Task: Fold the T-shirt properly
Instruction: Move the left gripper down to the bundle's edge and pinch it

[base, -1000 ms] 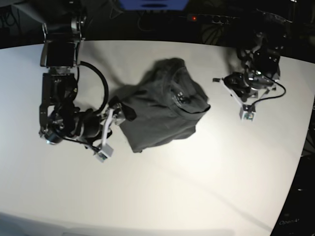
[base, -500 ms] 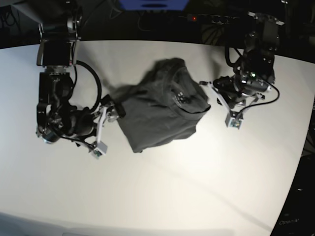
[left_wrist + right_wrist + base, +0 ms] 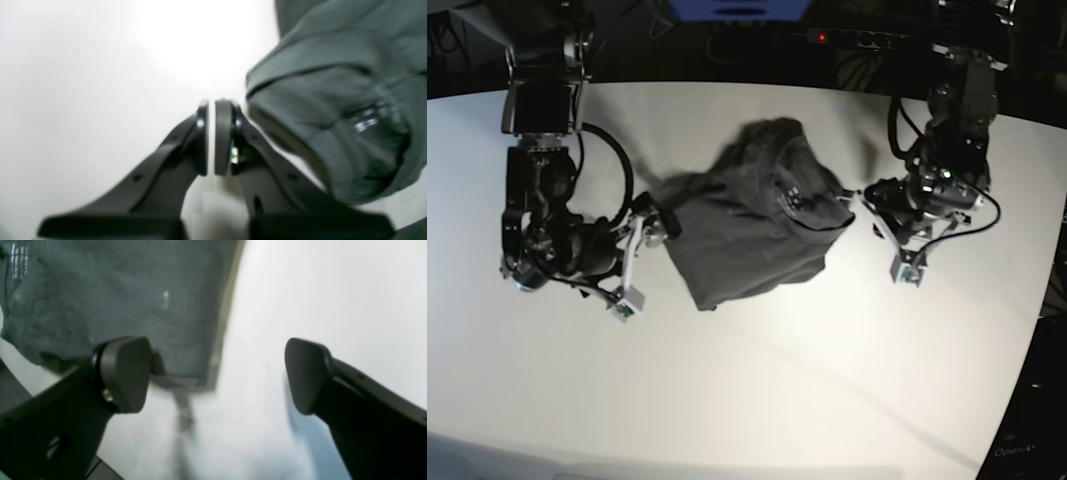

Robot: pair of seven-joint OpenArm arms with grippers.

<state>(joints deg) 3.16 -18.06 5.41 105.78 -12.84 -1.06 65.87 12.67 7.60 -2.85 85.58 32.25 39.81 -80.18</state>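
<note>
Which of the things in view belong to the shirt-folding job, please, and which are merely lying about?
Belonging to the job:
- the T-shirt, crumpled on the white table
- the right gripper, open at the shirt's edge
- the left gripper, shut and empty beside the shirt

Lying about:
- the blue object past the table's far edge
- nothing else on the table

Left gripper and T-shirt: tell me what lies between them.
Only bare white table. In the left wrist view, the shut left gripper sits just beside the T-shirt.
</note>
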